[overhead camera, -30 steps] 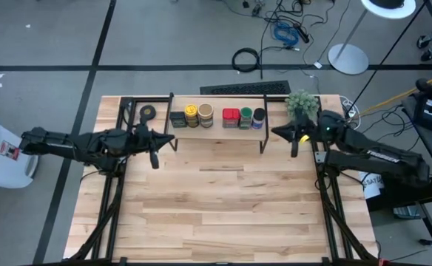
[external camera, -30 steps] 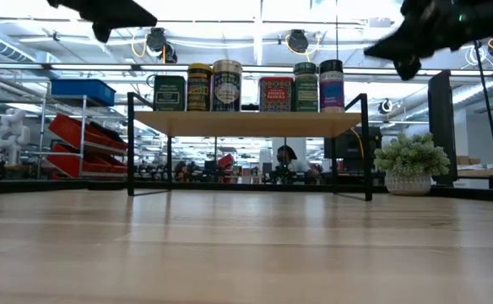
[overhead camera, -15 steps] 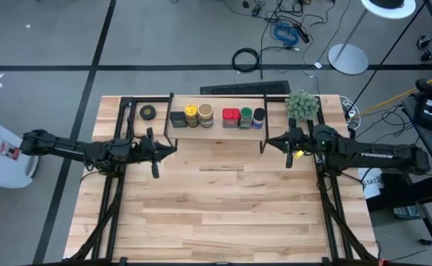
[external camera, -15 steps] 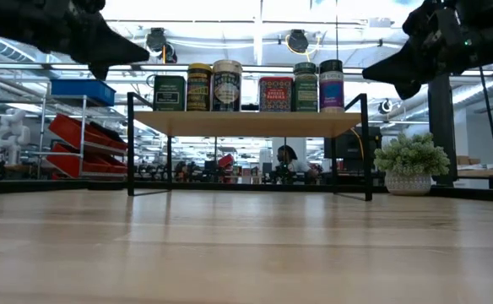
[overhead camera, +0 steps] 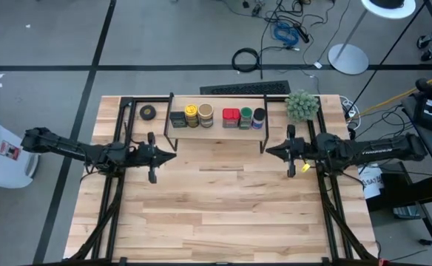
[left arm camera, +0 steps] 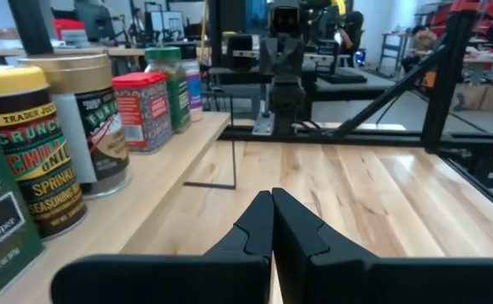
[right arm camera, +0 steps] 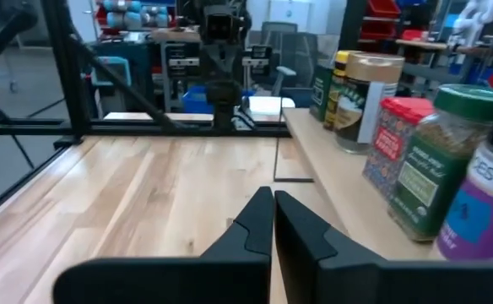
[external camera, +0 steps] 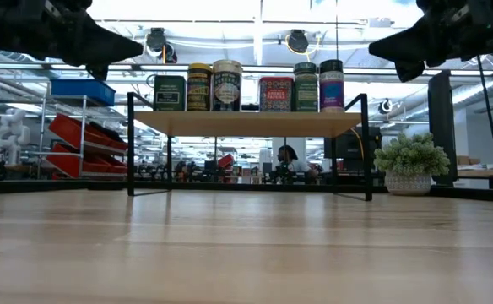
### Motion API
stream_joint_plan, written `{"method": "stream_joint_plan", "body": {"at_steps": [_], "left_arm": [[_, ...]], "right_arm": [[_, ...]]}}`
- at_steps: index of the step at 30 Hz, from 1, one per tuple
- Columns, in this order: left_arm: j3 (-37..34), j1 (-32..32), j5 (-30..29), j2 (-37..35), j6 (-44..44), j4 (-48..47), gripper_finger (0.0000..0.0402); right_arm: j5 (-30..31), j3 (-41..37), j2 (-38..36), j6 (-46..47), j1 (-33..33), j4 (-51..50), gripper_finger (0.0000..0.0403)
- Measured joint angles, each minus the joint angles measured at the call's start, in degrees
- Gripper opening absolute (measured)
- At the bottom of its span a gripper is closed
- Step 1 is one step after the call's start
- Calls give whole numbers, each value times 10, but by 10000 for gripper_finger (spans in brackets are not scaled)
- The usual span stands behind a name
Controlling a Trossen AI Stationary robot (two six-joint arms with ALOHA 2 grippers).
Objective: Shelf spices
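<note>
spices (overhead camera: pixel 216 117) stand in one row on the shelf (overhead camera: pixel 217 131) at the far side of the table (overhead camera: pixel 223 207), all six upright on its light top board: dark tin (overhead camera: pixel 177 119), yellow jar (overhead camera: pixel 191 114), tan jar (overhead camera: pixel 206 114), red tin (overhead camera: pixel 231 117), green jar (overhead camera: pixel 245 117), blue jar (overhead camera: pixel 259 117). the low view shows them side by side, close or touching in two groups of three with a small gap between tan jar and red tin, labels facing the near side and none tipped. over the last second both arms have dropped and swung to lie level in front of the shelf, one to each side, pointing toward each other. the left gripper (overhead camera: pixel 154 154) sits just beside the shelf's left legs, its claw pinched fully shut with nothing in it; the right gripper (overhead camera: pixel 288 152) sits just beside the right legs, likewise pinched shut and empty, as each wrist view shows with the two fingers pressed together. that retreat, with every container on the board, suggests the shelving is done and the arms are settling to rest. a tape roll (overhead camera: pixel 148 112) lies on the table left of the shelf and a plant ball (overhead camera: pixel 302 105) right of it, both apart from the row.
</note>
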Motion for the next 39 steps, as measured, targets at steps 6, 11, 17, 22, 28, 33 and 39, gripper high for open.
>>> {"method": "stream_joint_plan", "body": {"at_steps": [6,11,17,22,28,33,39], "left_arm": [[0,0,2,0,6,0,4],[0,0,1,-1,17,0,4],[-19,1,-17,-1,28,5,4],[-60,1,-18,-1,17,56,4],[-94,1,-7,-1,10,106,4],[-101,1,-6,-1,15,117,4],[-101,1,6,-2,36,121,4]], "right_arm": [[46,-17,2,8,21,-13,0],[76,-42,3,12,37,-6,0],[76,-77,2,15,60,27,0],[75,-127,2,-15,69,110,0],[72,-149,2,-12,69,117,0],[72,-149,2,-27,69,108,0],[72,-149,2,-41,69,105,0]]}}
